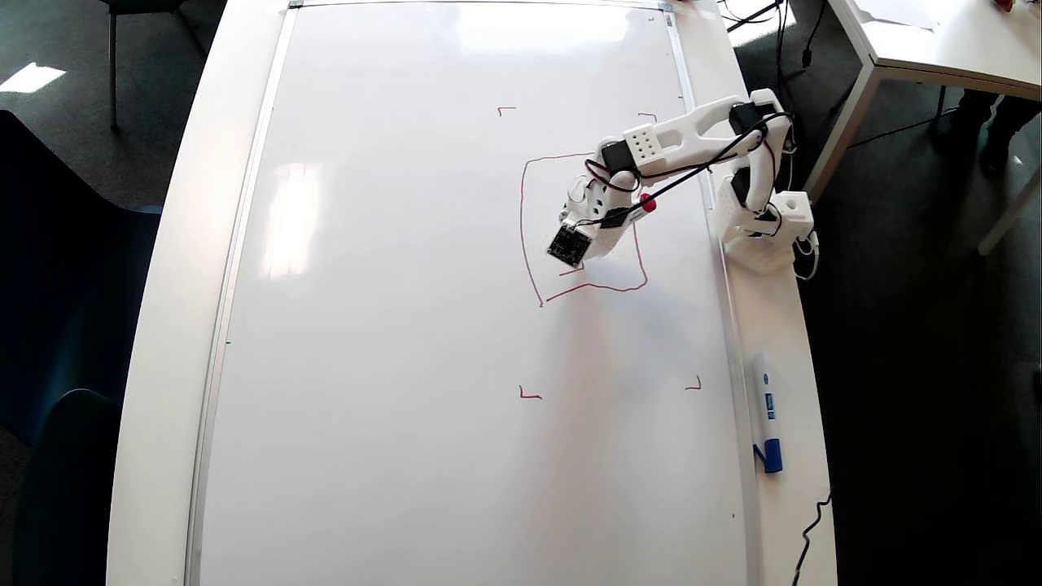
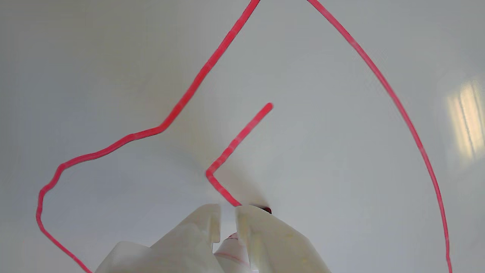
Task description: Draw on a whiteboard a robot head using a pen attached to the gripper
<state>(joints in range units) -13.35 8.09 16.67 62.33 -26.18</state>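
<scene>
The head (image 1: 582,228) was a wobbly red outline, unfinished, on the right half of the board (image 1: 407,325). Inside it a short bent stroke (image 2: 235,146) ran straight to the pen (image 2: 265,209), whose tip seemed to touch the board just ahead of the gripper (image 2: 227,223), jaws pinching the barrel (red end trailing toward the arm). A blue-capped marker (image 1: 766,411) lay on the worktop (image 1: 781,325), beside the frame.
</scene>
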